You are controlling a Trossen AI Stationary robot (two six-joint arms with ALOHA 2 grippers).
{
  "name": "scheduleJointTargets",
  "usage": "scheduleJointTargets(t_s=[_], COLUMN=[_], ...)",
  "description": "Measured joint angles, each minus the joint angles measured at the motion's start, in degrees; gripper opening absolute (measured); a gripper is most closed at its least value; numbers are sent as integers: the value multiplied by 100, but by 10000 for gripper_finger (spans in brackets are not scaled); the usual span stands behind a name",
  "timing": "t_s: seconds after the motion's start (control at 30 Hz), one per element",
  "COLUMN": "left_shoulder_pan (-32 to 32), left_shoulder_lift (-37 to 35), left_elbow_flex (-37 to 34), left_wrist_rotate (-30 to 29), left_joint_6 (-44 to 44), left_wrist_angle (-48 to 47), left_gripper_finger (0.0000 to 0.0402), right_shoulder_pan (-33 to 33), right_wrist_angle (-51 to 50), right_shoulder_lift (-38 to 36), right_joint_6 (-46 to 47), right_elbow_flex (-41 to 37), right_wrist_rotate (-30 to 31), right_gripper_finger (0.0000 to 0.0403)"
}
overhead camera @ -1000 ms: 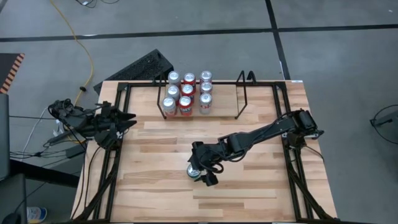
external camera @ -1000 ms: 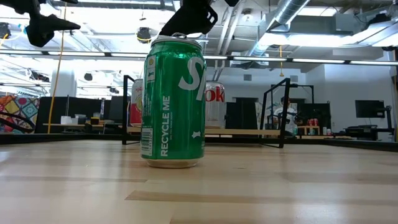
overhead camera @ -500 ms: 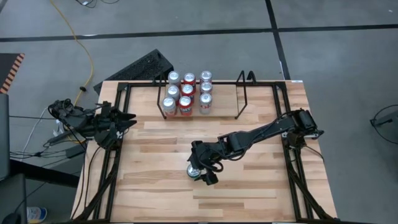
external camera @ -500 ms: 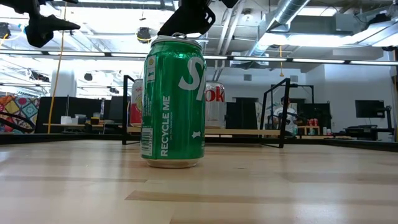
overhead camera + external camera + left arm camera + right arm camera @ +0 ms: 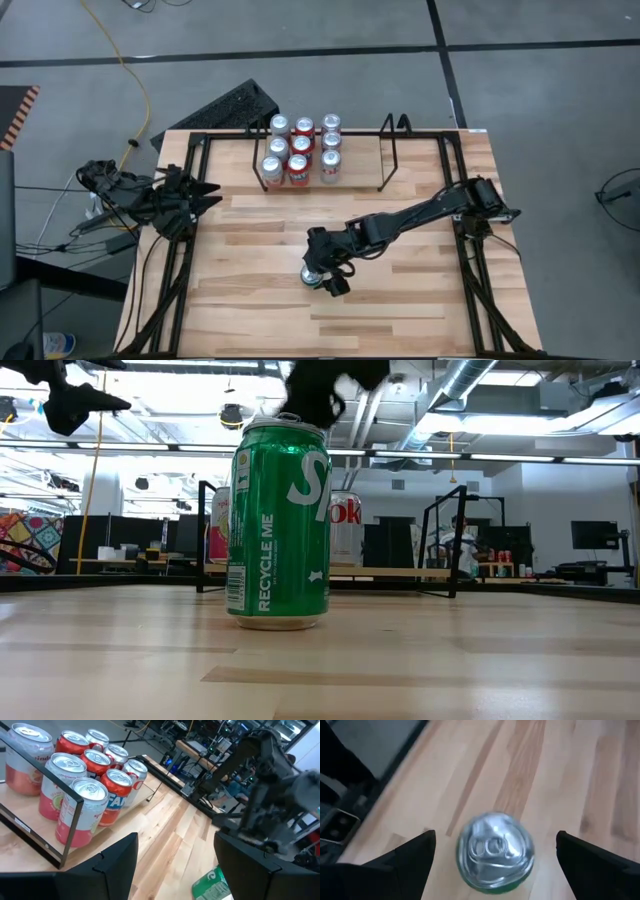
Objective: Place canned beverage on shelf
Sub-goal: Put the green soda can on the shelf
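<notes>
Glossy green metal can [image 5: 279, 525] with a shiny silver lid stands on the smooth, pale wood table [image 5: 260, 300]; shelf [image 5: 390, 150] is thin black wire.

- A long black box [image 5: 222, 108] lies on the grey floor, just off the table's [image 5: 260, 310] far-left corner.
- A yellow cable [image 5: 128, 62] trails across that floor, left of the box.

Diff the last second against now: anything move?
Only slightly: the right gripper shifted a little above the green can, fingers open on either side, nothing gripped. The can stands on the table as before. The left gripper stays partly open at the left edge; the shelf and its cans are unchanged.
</notes>
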Motion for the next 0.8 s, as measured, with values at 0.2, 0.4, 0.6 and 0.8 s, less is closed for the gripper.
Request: scheduleJointTargets(t_s=[0.2, 0.4, 0.6, 0.8], left_shoulder_pan=[-1, -1, -2, -2], left_shoulder_lift=[-2, -2, -2, 4], left_elbow_flex=[0, 0, 0, 0], left_wrist_rotate=[1, 0, -71, -31], left_joint_6=[-37, -50, -69, -251], left_wrist_angle=[-1, 0, 1, 8], left_gripper_finger=[247, 247, 247, 247], right_shoulder_pan=[57, 33, 39, -66], right_wrist_angle=[163, 48, -116, -254], right_shoulder_lift=[349, 359, 365, 365], right_joint_6=[159, 366, 490, 1046], right_elbow_flex=[-9, -2, -2, 0], right_wrist_rotate=[-116, -100, 418, 659], right_gripper_finger=[388, 381, 345, 272])
